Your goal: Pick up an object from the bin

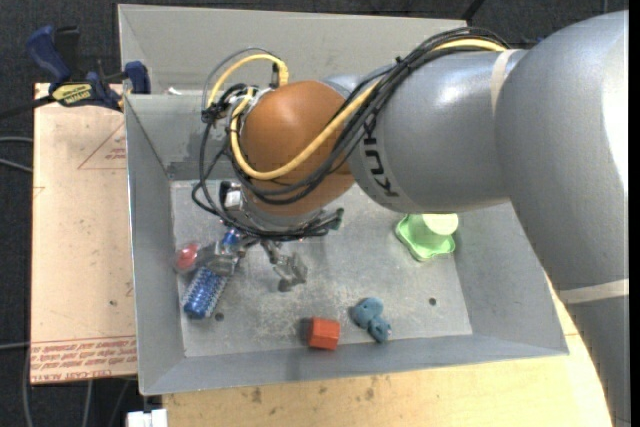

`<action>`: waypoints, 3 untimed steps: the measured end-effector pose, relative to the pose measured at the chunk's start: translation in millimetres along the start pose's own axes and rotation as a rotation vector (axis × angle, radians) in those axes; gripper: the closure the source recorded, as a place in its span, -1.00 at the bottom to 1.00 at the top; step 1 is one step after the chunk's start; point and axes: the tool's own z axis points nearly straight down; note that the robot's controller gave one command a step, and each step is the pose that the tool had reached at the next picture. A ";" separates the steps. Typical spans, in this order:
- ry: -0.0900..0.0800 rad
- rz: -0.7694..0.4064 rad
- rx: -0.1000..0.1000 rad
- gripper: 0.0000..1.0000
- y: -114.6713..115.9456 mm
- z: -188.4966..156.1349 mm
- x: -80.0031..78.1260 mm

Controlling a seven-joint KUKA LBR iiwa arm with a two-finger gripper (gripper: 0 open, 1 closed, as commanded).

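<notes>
Hand (283, 267) low over bare bin (150, 215) floor, fingers apart, nothing between them. Nearest things: blue ridged cylinder (203, 293) just to its left, small red ball (186, 258) beyond. Judgement: shift left, straddle the cylinder across its narrow width, then close; red block (322, 333) is the alternative.

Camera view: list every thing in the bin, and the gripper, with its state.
gripper, low over bare bin floor, nothing seen in it.
blue ridged cylinder, lying on its side.
red round piece, loose beside that cylinder.
red block, resting flat, free.
blue figure, lying apart from the block.
green piece, partly under the arm.
</notes>
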 end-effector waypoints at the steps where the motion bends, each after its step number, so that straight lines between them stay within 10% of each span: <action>1: -0.004 -0.122 0.003 -1.00 -28.2 24.6 -45.8; 2: 0.002 -0.119 -0.005 1.00 -26.6 26.7 -43.3; 3: -0.003 -0.172 0.007 1.00 -39.3 -158.5 -40.0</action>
